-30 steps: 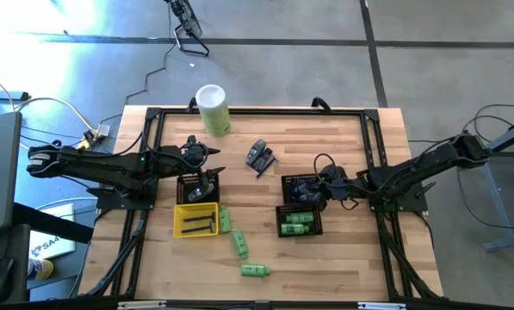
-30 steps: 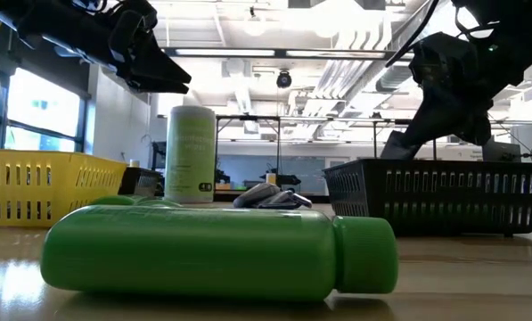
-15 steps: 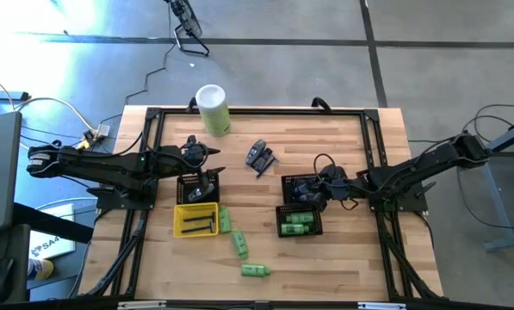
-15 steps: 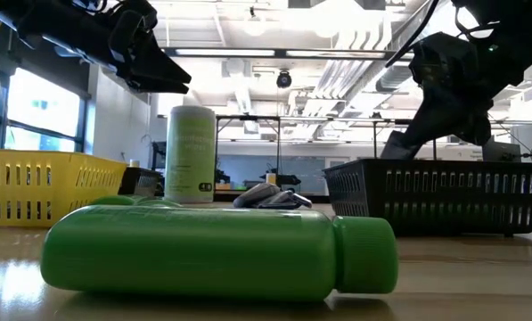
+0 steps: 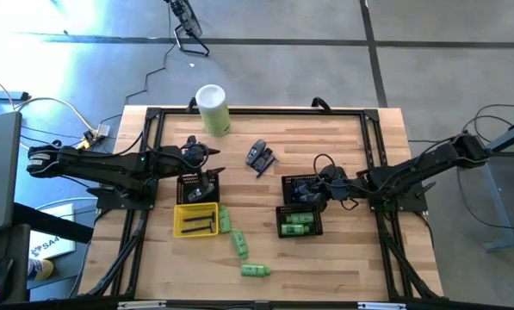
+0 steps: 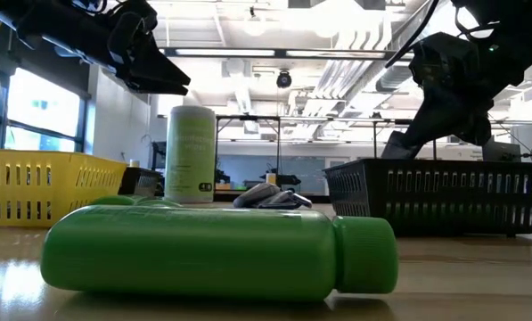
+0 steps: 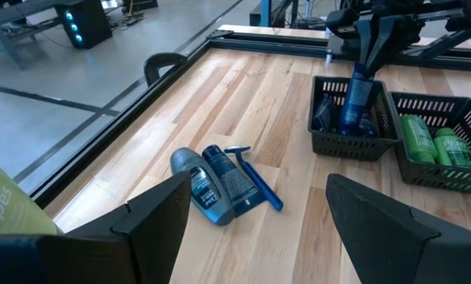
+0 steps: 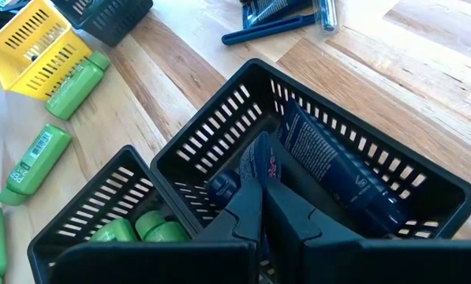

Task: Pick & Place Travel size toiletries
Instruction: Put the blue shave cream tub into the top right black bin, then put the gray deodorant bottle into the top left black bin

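Note:
My right gripper (image 5: 312,190) hangs over a black mesh basket (image 5: 287,182), shut on a blue tube (image 7: 352,101) that stands in it beside another dark tube (image 8: 338,170). Next to it, a second black basket (image 5: 282,231) holds green bottles (image 5: 298,221). Three green bottles (image 5: 239,244) lie loose on the wood near the yellow tray (image 5: 179,229). Dark tubes and a blue razor (image 7: 219,185) lie mid-table. My left gripper (image 7: 259,181) hovers open at the left, holding nothing. My right gripper pinches the blue tube's upper end (image 7: 360,75) between its two fingers, coming from above and slanting down. The tube hangs nearly upright below the fingers, its lower end (image 7: 347,126) down inside the black basket among other dark items.
A tall pale-green canister with a white lid (image 5: 212,108) stands at the table's far edge. A small black basket (image 5: 188,182) sits under my left gripper, next to the yellow tray. One green bottle (image 6: 221,250) lies close in front of the low camera.

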You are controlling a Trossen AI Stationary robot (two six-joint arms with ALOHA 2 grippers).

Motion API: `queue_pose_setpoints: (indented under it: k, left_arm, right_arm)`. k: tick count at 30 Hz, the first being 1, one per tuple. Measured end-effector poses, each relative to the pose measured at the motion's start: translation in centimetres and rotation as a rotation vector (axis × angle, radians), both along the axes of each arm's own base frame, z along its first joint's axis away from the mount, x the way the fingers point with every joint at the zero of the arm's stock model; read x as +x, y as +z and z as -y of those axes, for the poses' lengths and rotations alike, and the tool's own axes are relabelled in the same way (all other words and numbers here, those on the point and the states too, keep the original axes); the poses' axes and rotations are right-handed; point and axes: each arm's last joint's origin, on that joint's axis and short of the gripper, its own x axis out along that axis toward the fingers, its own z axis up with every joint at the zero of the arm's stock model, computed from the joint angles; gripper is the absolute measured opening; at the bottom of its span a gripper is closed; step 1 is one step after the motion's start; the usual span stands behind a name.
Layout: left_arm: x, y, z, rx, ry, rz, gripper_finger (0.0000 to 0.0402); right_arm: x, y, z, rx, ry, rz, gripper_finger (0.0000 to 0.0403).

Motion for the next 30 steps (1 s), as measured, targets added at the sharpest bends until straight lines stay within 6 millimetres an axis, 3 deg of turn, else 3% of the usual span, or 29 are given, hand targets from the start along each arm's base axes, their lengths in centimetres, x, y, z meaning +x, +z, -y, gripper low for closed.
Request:
queue_pose_setpoints:
  k: [8, 20, 30]
  left_arm:
    - [0.00, -0.01, 0.00, 0.000, 0.000, -0.002, 0.0287]
    - [0.00, -0.01, 0.00, 0.001, 0.000, -0.002, 0.0287]
    - [0.00, 0.01, 0.00, 0.003, -0.001, -0.001, 0.0287]
  right_arm:
    - [-0.01, -0.01, 0.01, -0.004, -0.003, -0.001, 0.0016]
    - [-0.06, 0.12, 0.02, -0.026, 0.019, 0.000, 0.0113]
    - [-0.45, 0.96, 0.02, -0.043, 0.114, 0.026, 0.0101]
